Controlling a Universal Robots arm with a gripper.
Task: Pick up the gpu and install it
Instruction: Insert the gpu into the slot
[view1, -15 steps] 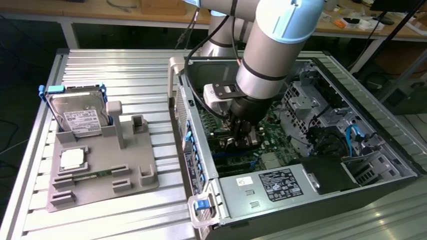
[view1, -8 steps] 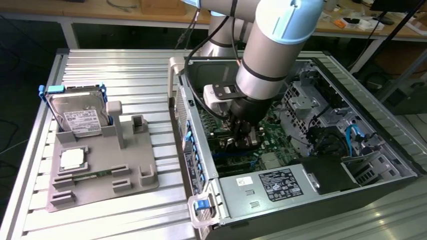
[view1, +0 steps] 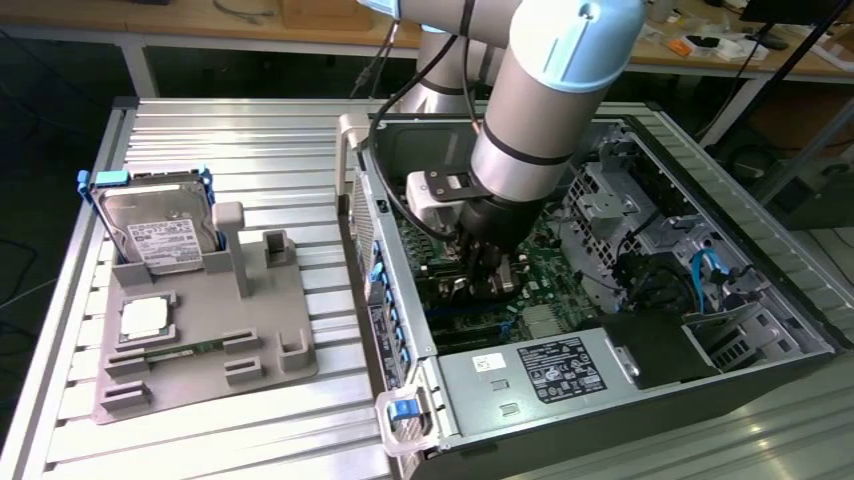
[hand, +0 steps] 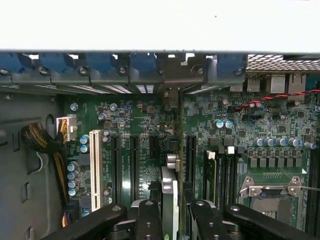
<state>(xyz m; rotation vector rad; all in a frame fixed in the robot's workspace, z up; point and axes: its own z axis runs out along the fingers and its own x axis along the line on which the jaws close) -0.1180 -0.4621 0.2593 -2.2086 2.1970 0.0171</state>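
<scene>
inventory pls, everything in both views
table: 1, silver slatted, under everything
case: 1, grey, open, exterior view's right
motherboard: 1, green, inside case
gpu: 1, dark, edge-on in the jaws, at the motherboard slots
fixture: 1, grey, on table, exterior view's left
hard drive: 1, silver with blue frame, upright in fixture
memory stick: 1, green, flat in fixture
arm: 1, grey with blue caps, reaching into case
jaws: 1 pair, black, closed on the gpu
</scene>
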